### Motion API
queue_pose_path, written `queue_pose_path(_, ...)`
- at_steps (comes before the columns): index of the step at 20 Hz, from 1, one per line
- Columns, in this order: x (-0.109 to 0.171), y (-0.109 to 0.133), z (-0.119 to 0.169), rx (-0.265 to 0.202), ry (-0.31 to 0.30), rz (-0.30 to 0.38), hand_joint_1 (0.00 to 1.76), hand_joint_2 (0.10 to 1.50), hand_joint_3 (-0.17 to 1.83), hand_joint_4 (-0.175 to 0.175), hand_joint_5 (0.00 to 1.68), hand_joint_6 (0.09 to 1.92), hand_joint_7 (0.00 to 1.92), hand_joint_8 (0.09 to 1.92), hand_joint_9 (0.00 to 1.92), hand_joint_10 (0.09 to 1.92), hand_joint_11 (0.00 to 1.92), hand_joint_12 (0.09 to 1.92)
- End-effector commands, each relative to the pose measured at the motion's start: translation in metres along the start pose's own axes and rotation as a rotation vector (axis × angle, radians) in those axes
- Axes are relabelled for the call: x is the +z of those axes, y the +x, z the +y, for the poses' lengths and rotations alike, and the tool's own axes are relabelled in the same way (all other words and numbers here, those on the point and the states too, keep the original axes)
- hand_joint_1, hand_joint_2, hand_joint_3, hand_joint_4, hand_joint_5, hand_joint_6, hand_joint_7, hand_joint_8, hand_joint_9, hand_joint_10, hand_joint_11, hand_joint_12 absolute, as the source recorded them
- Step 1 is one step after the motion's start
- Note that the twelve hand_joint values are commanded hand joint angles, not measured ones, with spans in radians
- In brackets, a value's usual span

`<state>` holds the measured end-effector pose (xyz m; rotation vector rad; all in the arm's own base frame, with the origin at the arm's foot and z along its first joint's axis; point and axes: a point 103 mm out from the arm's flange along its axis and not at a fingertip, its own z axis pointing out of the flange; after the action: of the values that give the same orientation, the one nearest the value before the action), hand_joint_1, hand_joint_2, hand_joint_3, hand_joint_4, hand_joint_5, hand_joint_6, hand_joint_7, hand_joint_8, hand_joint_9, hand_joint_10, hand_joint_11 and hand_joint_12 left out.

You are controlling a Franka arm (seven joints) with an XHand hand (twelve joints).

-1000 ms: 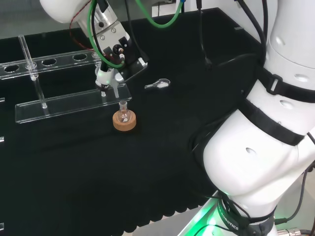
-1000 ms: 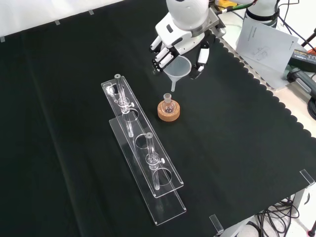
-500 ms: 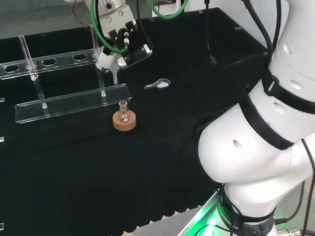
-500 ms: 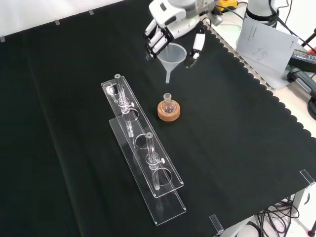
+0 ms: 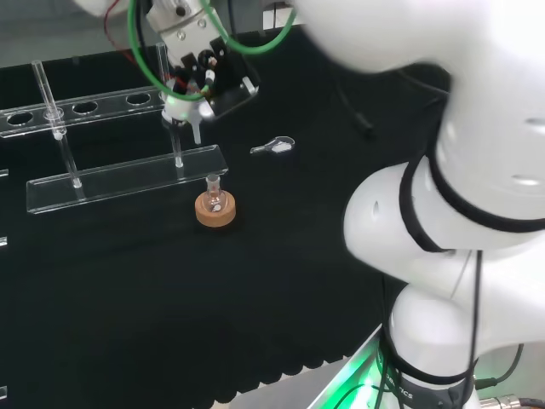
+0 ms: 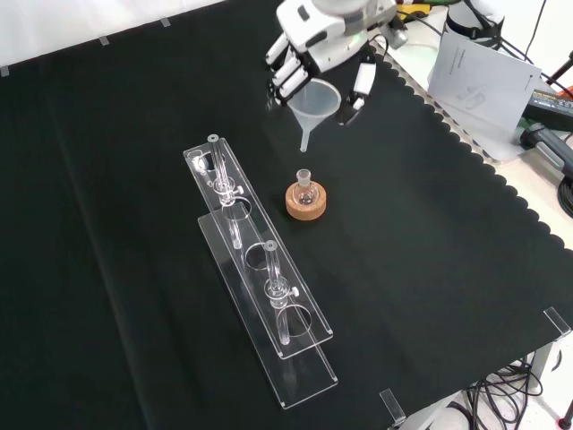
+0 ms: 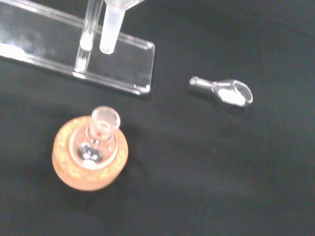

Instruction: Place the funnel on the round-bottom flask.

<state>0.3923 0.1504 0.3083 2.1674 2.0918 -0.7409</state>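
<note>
Since a second ago, the funnel (image 6: 314, 100) has been lifted higher and carried away from the round-bottom flask (image 6: 304, 189), toward the top of the front view; over the last half second little further shift is seen. One funnel is held in the hand (image 6: 315, 47), whose fingers (image 6: 288, 73) are curled round its rim on one side while the thumb (image 6: 363, 82) is set against the other. Its stem is pointed downward and is kept well above and apart from the flask's neck. One flask is seated upright in a cork ring (image 6: 306, 203) on the black cloth (image 6: 430, 269); a little clear liquid may be inside, though this cannot be told for certain. In the wrist view a small glass scoop (image 7: 226, 91) with a white powder in its bowl is seen lying on the cloth, apart from the flask. One clear rack (image 6: 260, 296) is stood beside the flask.
</note>
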Motion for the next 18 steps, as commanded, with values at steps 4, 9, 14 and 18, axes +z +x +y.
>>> queue_pose_path(4,0.0444,0.0191,0.0167,-0.027,0.068,-0.035,0.68,0.83,0.53,-0.076,0.59,0.09,0.67,0.84,1.08,0.81,0.56,1.27)
queue_pose_path(9,0.0445,0.0194,0.0182,-0.03,0.056,-0.027,0.68,0.83,0.53,-0.077,0.59,0.09,0.67,0.84,1.08,0.81,0.56,1.27)
queue_pose_path(14,0.0443,0.0209,0.0188,-0.03,0.058,-0.03,0.68,0.83,0.53,-0.077,0.6,0.09,0.66,0.84,1.08,0.81,0.56,1.27)
queue_pose_path(18,0.0476,0.0216,0.0196,-0.032,0.066,-0.034,0.68,0.83,0.53,-0.077,0.6,0.09,0.66,0.84,1.07,0.81,0.56,1.27)
